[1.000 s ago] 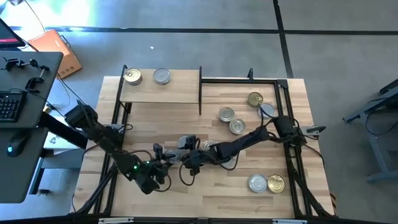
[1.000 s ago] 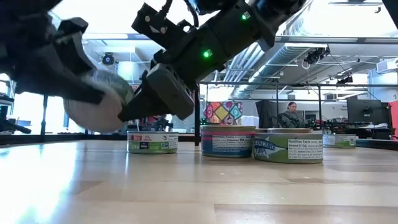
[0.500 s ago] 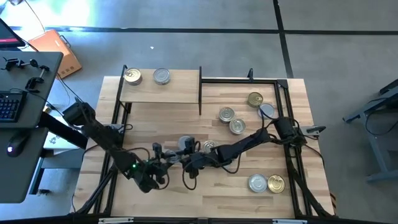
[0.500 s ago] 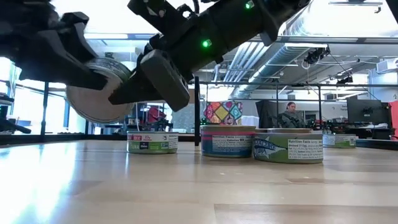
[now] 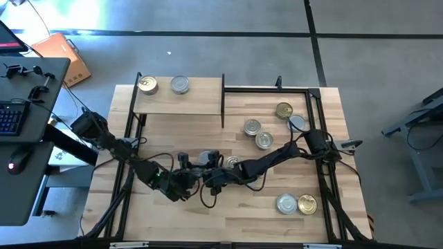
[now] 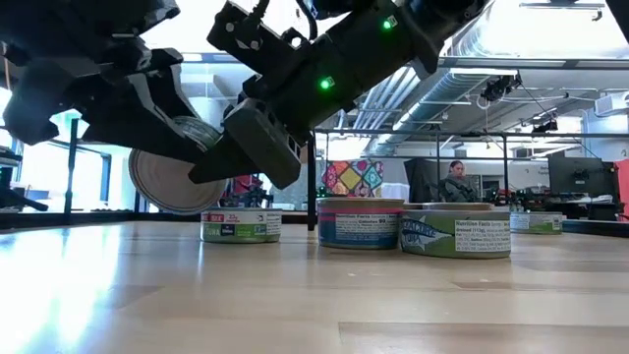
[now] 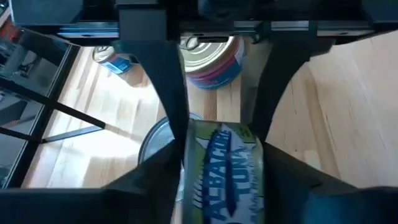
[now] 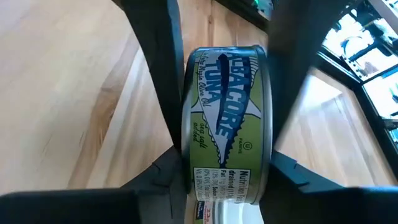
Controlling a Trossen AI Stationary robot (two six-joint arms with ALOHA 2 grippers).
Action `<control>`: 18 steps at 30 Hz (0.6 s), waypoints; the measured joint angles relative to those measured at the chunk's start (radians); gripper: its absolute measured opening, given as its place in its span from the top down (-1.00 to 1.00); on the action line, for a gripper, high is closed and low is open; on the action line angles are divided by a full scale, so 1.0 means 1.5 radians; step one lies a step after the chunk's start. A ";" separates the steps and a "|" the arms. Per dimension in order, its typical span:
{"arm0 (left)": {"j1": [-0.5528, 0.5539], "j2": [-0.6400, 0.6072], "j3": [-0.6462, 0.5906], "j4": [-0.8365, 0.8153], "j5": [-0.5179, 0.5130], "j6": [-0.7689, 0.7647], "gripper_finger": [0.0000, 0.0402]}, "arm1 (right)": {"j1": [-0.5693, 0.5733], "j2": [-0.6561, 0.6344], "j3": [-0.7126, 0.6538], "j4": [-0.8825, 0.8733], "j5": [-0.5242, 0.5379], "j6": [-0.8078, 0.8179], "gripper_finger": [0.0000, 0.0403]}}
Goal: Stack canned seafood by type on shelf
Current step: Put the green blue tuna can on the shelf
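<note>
A green-labelled albacore tuna can [image 6: 175, 189] hangs on edge over the table's middle, its silver end facing the near side. My left gripper [image 5: 187, 181] reaches it from the table's left and my right gripper [image 5: 205, 178] from the right. Both are shut on this one can, nose to nose. The left wrist view shows the can [image 7: 222, 177] with my right gripper's fingers beyond it. The right wrist view shows the can [image 8: 227, 124] with my left gripper's fingers beyond it. The shelf [image 5: 201, 104] stands at the far left with a gold-topped can [image 5: 147, 85] and a silver-topped can [image 5: 180, 84] on it. My left gripper pinches the can across its two flat ends [image 7: 190, 186], on the half toward the table's left. Its fingers slant down from the left, and no gap shows beside them. The can is on edge, clear of the table. My right gripper pinches the same two flat ends [image 8: 186, 177] between its two fingers, on the half toward the table's right. Its fingers slant down from the right. One finger [image 6: 221, 165] lies over the silver end that faces the near edge.
Several cans [image 5: 263, 140] stand on the table at the far right, one [image 5: 234, 162] sits under my right arm, and two [image 5: 296, 204] are near the right front. Black frame rails [image 5: 325, 159] border the table. A person [image 6: 459, 179] sits in the room behind.
My left gripper has swung toward the table's right and far side, closing in on my right gripper and rolling a little. The can has gone with it, staying on edge and clear of the table.
</note>
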 joint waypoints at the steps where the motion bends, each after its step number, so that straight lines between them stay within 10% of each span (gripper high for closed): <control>1: 0.000 0.000 0.000 -0.001 0.003 0.000 0.26 | 0.000 0.000 0.000 0.000 0.000 -0.001 0.37; 18: -0.015 -0.011 0.046 -0.056 -0.156 0.224 0.42 | 0.087 -0.123 0.000 -0.350 0.280 0.195 0.09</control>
